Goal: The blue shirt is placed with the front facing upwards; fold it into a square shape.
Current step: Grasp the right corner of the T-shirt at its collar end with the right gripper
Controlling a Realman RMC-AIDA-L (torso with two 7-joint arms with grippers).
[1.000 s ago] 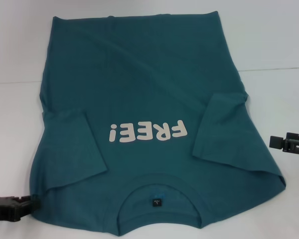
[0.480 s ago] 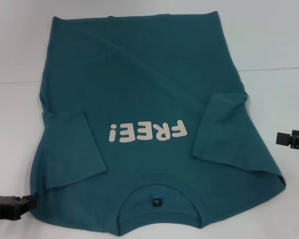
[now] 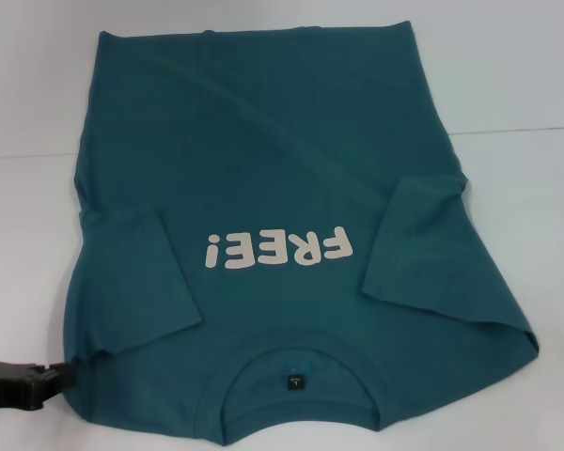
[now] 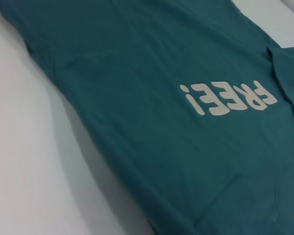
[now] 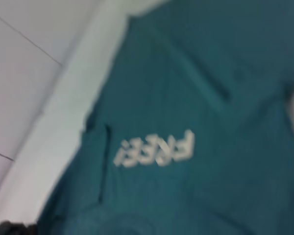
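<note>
The blue shirt (image 3: 282,169) lies flat on the white table, front up, with its white "FREE!" lettering (image 3: 277,249) reading upside down from the head view. Its round neck and small dark label (image 3: 293,381) point toward me. Both short sleeves are folded in over the body, one at the left (image 3: 136,282) and one at the right (image 3: 432,254). My left gripper (image 3: 61,378) is low at the near left, its black tip at the shirt's shoulder edge. The left wrist view shows the shirt (image 4: 152,127) close up, and the right wrist view sees the shirt (image 5: 210,98) from farther off. My right gripper is out of view.
The white table (image 3: 526,94) surrounds the shirt, with bare surface to the left and right of it. A thin seam (image 3: 517,130) crosses the tabletop behind the shirt's middle. The shirt's hem reaches near the far edge of the head view.
The right gripper has drawn back to the right and left the head view. The left gripper has edged slightly right, up to the shirt's shoulder edge. The shirt's near-left shoulder edge has shifted slightly right; the rest of the shirt has not moved.
</note>
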